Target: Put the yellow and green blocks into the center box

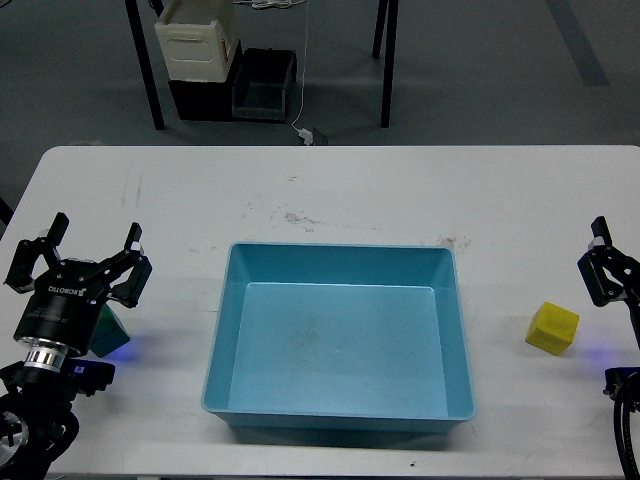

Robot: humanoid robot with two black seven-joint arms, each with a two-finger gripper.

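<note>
yellow block: 1 | green block: 1 | blue tray: 1 | table: 1

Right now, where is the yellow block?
In the head view, the yellow block sits on the white table, right of the blue tray, apart from it, just below-left of the right tool.

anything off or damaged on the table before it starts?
Nothing damaged or spilled. The blue tray sits square and empty; the yellow block lies slightly turned to its right, the green block mostly hidden behind the left gripper. Only faint scuffs mark the white table.
</note>
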